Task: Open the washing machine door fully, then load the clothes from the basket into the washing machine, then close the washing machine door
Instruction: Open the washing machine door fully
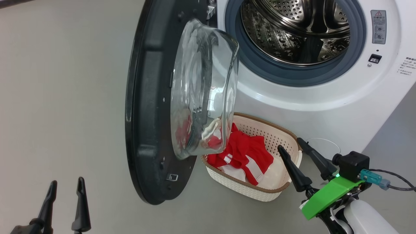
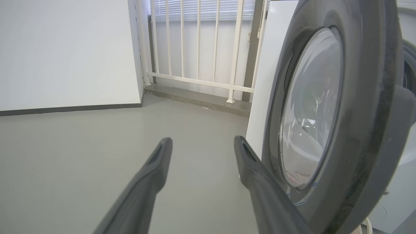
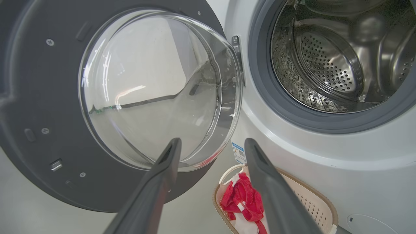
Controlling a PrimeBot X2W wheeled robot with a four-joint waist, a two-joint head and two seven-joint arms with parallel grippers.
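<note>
Gaping empty, left hand (image 1: 67, 180) and right hand (image 1: 290, 143) hover; one basket (image 1: 240, 190) holds the clothes (image 1: 243, 149).

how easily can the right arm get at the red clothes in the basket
Probably yes: the right gripper hangs open beside the right rim of the basket, and the red clothes lie uncovered inside. The glass bowl of the washing machine door seems to overhang only its left end.
</note>
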